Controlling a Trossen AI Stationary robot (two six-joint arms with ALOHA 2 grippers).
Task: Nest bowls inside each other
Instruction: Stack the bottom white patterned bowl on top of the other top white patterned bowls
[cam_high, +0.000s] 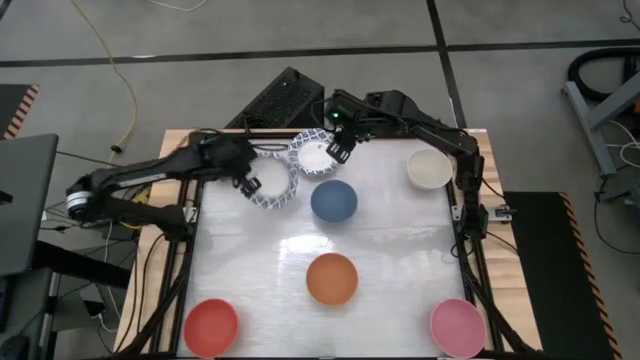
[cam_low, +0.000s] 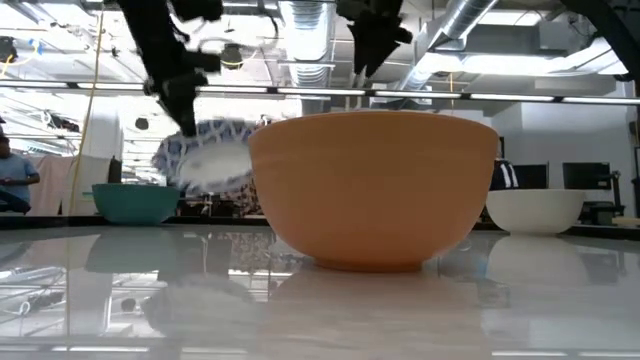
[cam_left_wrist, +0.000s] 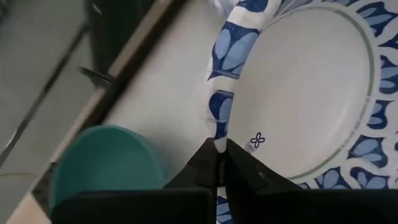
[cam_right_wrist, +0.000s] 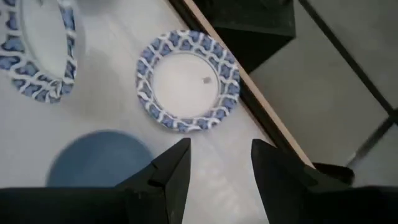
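Low view shows patterned bowl (cam_low: 205, 160) lifted.

A white table (cam_high: 390, 240) in a wooden frame (cam_high: 178, 133) stands on a grey floor (cam_high: 200, 30). A yellow cable (cam_high: 118, 70) snakes across the floor. A black ribbed box (cam_high: 275, 98), perhaps a case, lies just beyond the far edge. In the room behind, a person (cam_low: 12, 175) stands under ceiling ducts (cam_low: 470, 20).
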